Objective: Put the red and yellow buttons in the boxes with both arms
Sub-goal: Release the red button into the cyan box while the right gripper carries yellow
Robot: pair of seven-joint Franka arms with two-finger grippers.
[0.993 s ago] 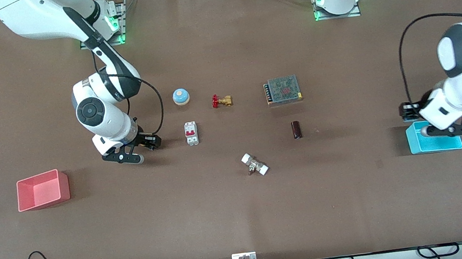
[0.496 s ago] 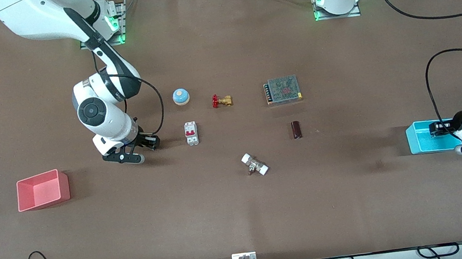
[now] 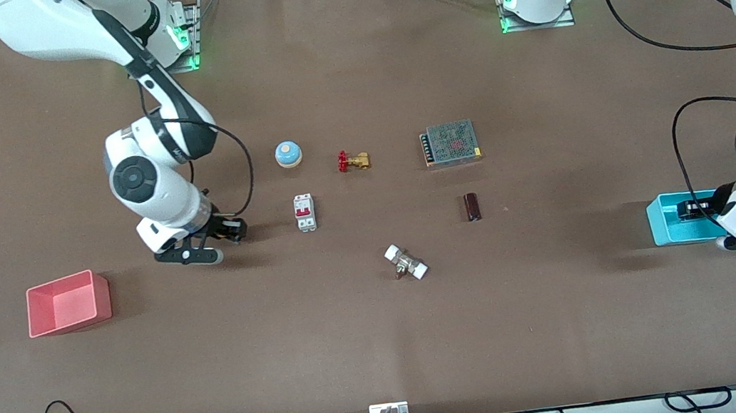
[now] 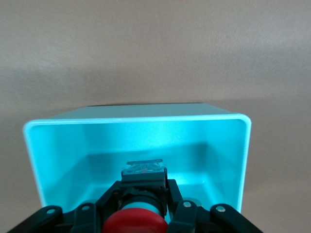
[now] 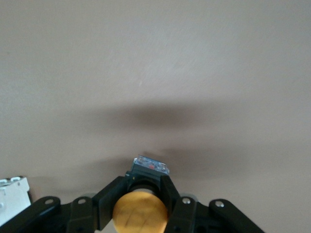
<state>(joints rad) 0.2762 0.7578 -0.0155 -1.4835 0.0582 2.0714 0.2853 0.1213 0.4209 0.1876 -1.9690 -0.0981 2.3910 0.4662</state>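
My left gripper [image 3: 694,208] is shut on the red button [image 4: 134,221] and holds it over the cyan box [image 3: 666,229]. In the left wrist view [image 4: 143,194] the button hangs above the box's open inside, with the rim [image 4: 136,119] around it. My right gripper [image 3: 228,231] is shut on the yellow button [image 5: 140,211] and holds it over bare table between the pink-red box [image 3: 68,302] and a circuit breaker. In the right wrist view [image 5: 146,187] only brown table lies under the button. The pink-red box holds nothing.
A white circuit breaker [image 3: 304,212] lies beside my right gripper; its corner shows in the right wrist view [image 5: 12,199]. Mid-table stand a blue bell [image 3: 288,153], a brass valve [image 3: 354,161], a mesh-topped power supply [image 3: 451,144], a dark cylinder [image 3: 472,207] and a white-ended fitting [image 3: 406,262].
My left gripper moved with the red button from the cyan box's edge to over its inside. My right gripper closed on the yellow button and shifted slightly toward the pink-red box.
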